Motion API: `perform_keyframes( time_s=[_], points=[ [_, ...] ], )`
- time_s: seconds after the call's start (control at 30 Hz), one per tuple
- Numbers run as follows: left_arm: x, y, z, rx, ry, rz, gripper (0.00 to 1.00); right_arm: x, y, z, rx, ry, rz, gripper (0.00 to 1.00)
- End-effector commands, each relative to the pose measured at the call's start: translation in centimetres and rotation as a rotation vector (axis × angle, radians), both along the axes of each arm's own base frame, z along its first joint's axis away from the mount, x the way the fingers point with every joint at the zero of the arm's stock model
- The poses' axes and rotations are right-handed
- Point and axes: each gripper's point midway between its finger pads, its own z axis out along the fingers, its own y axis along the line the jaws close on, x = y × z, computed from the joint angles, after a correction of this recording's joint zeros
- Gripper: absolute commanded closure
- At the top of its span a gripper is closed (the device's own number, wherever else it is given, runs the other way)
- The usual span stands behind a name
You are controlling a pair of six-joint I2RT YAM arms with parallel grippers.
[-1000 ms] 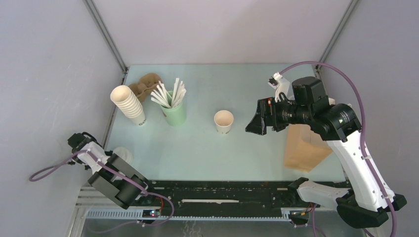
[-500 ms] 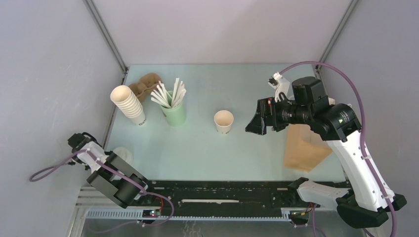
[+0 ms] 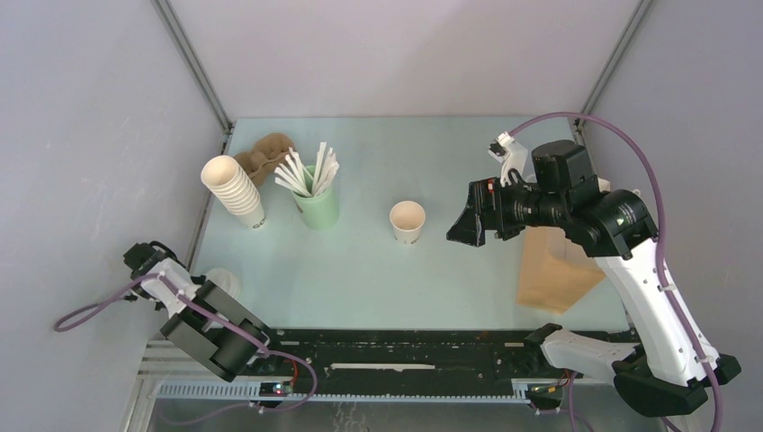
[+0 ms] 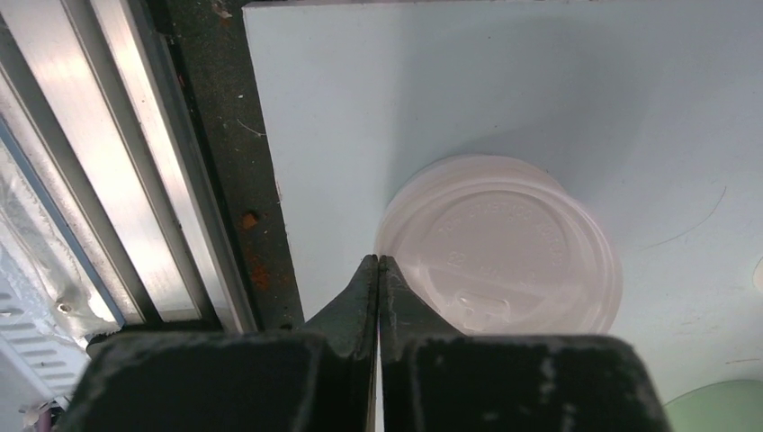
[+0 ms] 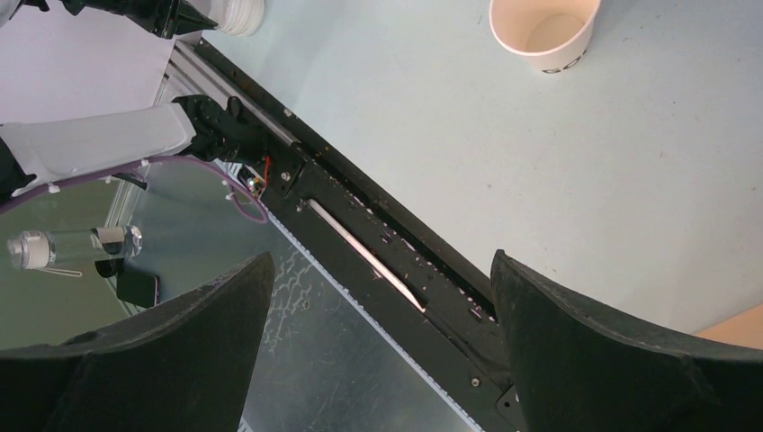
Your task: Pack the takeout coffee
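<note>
I see the cup (image 3: 408,221) standing upright and uncovered near the middle of the table (image 3: 360,279), with nothing touching it. Just to its right my right claw (image 3: 461,227) hangs with its jaws spread wide, apart from the cup. A brown paper bag (image 3: 551,270) sits further right. At the table's near left corner a white lid (image 4: 504,247) lies flat. My left claw (image 4: 378,268) is pressed fully together, tips at the lid's left edge; whether they pinch its rim I cannot tell. A stack of cups (image 3: 236,191) and a green cup (image 3: 317,207) of white sticks stand at the far left.
</note>
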Motion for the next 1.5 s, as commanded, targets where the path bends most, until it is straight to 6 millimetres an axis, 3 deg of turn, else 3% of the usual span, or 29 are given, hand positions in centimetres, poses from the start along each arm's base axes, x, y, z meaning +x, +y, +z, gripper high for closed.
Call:
perform_keyframes(
  time_s=[0.0,0.27,0.67,1.03,1.13,1.27,1.47],
  points=[
    [-0.3,0.3,1.4,0.04,-0.015,0.024,1.0,0.0,0.2,0.6,0.022,-0.038,0.015,0.01],
    [-0.4,0.3,2.9,0.077,-0.034,0.022,1.0,0.0,0.2,0.6,0.023,-0.034,0.023,0.01],
    [0.4,0.3,3.6,0.103,-0.089,-0.004,1.0,-0.2,0.1,0.7,0.022,-0.043,0.021,0.01],
    [-0.4,0.3,5.1,0.162,-0.087,0.03,1.0,-0.2,0.1,0.8,0.019,-0.05,0.027,0.01],
    [-0.4,0.4,6.3,0.198,-0.101,0.035,1.0,-0.2,0.1,0.8,0.016,-0.051,0.029,0.01],
    [-0.2,0.2,9.3,0.25,-0.128,0.042,1.0,-0.3,0.1,0.7,0.012,-0.05,0.03,0.0],
    [1.3,-0.1,13.2,0.281,-0.151,-0.015,1.0,-0.2,0.2,0.6,0.009,-0.046,0.032,0.0]
  ],
)
